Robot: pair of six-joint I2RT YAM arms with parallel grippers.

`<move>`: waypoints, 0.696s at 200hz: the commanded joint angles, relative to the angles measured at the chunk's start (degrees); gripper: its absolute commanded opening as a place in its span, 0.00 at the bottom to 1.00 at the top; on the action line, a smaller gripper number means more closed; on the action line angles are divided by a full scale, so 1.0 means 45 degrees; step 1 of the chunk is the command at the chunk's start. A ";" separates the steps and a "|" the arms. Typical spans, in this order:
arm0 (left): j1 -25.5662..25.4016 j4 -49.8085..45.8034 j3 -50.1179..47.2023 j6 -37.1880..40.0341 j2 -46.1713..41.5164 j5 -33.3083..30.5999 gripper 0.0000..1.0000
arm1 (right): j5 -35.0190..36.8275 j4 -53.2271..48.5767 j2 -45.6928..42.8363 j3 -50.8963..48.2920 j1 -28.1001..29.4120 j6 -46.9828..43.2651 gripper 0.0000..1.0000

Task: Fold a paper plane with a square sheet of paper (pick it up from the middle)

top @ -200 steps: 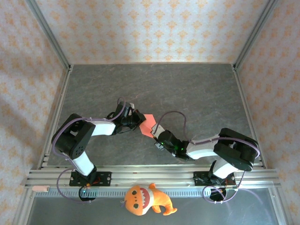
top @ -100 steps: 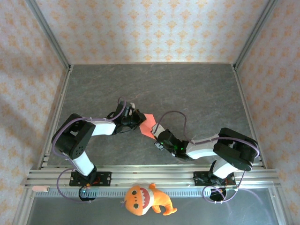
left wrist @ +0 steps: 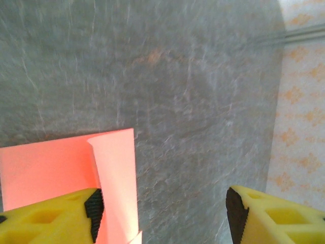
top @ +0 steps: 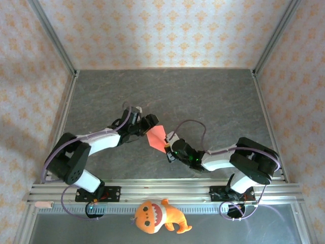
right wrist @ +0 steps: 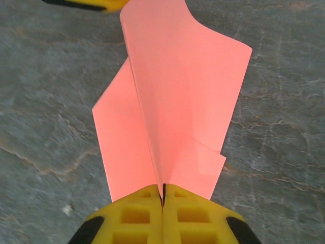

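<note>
The square sheet of paper [top: 156, 136] is red-pink and partly folded, a rough paper plane shape with a centre crease and two flaps spreading. It lies mid-table between the two grippers. My right gripper [top: 167, 148] is shut on the near end of the crease [right wrist: 163, 195], and the sheet [right wrist: 172, 91] fans out ahead of it. My left gripper [top: 150, 122] stands open at the sheet's far end. In its wrist view the jaws [left wrist: 162, 216] are wide apart over bare table, with the paper [left wrist: 56, 162] beside and under the left finger [left wrist: 56, 216].
An orange plush toy [top: 157, 216] lies in front of the aluminium rail [top: 162, 189] at the near edge. Patterned walls and metal posts [top: 56, 46] enclose the grey table [top: 203, 96], which has free room at the back and right.
My left gripper has opened and let go of the paper, and its arm has moved higher. The paper has shifted slightly left. The right gripper has just closed on the crease.
</note>
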 commanded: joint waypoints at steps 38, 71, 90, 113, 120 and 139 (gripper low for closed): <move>0.0223 -0.0746 -0.0868 0.0158 -0.1892 -0.1728 0.69 | -0.2537 0.1192 0.0340 -0.0353 -0.0902 0.2388 0.00; 0.0245 -0.0794 -0.0986 0.0052 -0.2177 -0.1769 0.69 | -0.2407 0.1256 0.0598 -0.0377 -0.0958 0.2352 0.00; 0.0245 -0.0686 -0.1090 -0.0089 -0.2179 -0.1715 0.70 | -0.2176 0.1073 0.0905 -0.0262 -0.0955 0.2379 0.00; 0.0248 -0.0470 -0.1242 -0.0310 -0.2155 -0.1671 0.70 | -0.1965 0.1174 0.1303 -0.0317 -0.0902 0.2375 0.00; 0.0255 -0.0420 -0.1281 -0.0358 -0.2134 -0.1672 0.70 | -0.1798 0.1300 0.1392 -0.0392 -0.0834 0.2351 0.00; 0.0246 -0.0325 -0.1383 -0.0466 -0.2124 -0.1652 0.70 | -0.1075 0.1731 0.1595 -0.0684 -0.0543 0.2284 0.00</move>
